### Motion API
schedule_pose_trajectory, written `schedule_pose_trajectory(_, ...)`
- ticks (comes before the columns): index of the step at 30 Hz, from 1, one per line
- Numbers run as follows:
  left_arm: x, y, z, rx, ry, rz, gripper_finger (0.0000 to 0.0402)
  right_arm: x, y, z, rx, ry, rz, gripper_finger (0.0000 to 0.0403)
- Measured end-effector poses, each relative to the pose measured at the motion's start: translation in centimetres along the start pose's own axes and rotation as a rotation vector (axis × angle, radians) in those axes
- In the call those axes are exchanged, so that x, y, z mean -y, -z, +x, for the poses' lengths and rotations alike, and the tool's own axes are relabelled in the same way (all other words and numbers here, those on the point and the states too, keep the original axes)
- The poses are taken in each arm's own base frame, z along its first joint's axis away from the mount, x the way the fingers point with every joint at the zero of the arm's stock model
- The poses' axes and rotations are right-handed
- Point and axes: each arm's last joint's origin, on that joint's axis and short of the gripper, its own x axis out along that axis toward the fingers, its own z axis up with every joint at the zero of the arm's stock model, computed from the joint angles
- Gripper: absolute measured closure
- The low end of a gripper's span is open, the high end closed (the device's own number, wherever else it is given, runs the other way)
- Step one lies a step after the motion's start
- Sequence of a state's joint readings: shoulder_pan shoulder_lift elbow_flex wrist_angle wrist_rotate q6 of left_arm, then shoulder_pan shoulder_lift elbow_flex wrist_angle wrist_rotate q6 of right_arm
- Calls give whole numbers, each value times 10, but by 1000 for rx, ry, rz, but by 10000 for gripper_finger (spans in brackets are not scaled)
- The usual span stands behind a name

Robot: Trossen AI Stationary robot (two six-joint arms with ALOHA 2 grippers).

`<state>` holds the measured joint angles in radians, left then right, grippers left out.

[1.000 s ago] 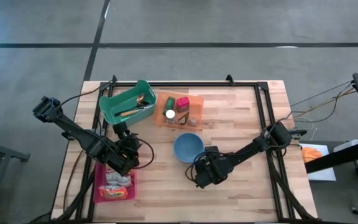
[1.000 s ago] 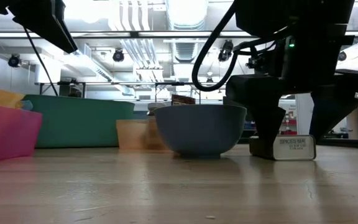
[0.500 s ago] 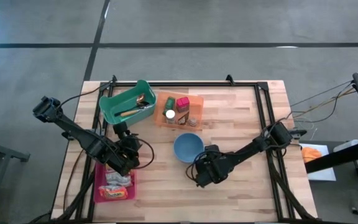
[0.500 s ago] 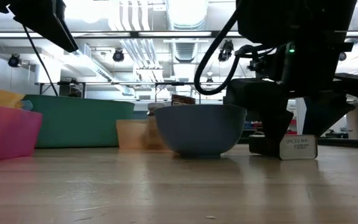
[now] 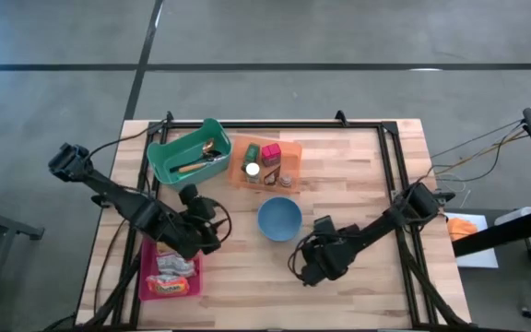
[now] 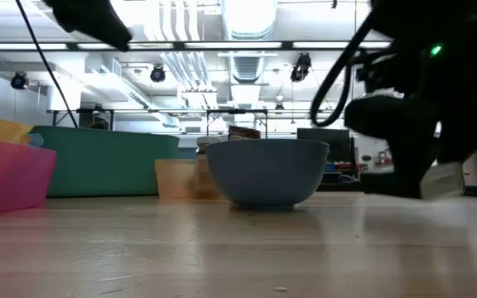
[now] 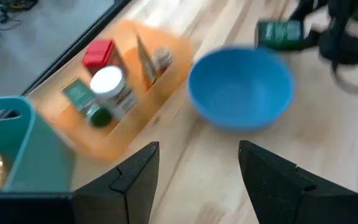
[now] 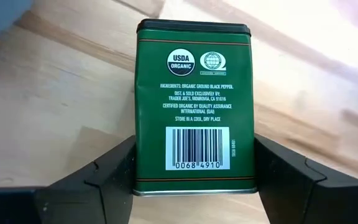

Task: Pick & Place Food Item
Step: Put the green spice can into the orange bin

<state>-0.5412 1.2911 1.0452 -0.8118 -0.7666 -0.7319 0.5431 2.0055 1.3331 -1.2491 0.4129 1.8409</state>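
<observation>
Lifted since a second ago, my right gripper (image 8: 194,171) clamps the green rectangular metal pepper tin (image 8: 194,106), apparently just above the table beside the round blue bowl (image 5: 278,219); my left gripper's (image 7: 197,171) fingers stand apart, empty.

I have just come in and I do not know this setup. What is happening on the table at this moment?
The right gripper is shut on a green pepper tin, holding it just beside the blue bowl near the middle of the table. The left gripper hangs open over the table between the pink tray of snack packets and the bowl, holding nothing. An orange tray of spice jars and a green bin stand at the far side.
</observation>
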Motion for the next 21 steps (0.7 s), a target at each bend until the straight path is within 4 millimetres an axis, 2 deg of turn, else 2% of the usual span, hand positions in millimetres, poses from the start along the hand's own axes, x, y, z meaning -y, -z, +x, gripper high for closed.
schedule_pose_trajectory(5, 1, -19, 9, 62, 77, -92, 181, 15, 2, -23, 88, -63, -99, 147)
schedule_pose_trajectory(9, -6, -40, 24, 61, 242, -105, 181, 26, 2, -42, 234, -157, -201, 147)
schedule_pose_trajectory(11, -12, -51, 31, 77, 320, -165, 181, 29, 2, -48, 313, -184, -268, 147)
schedule_pose_trajectory(17, -31, -74, 51, 36, 597, -375, 181, 27, 0, -60, 464, -188, -500, 147)
schedule_pose_trajectory(21, -40, -80, 58, 19, 655, -470, 181, 24, -7, -63, 557, -171, -557, 147)
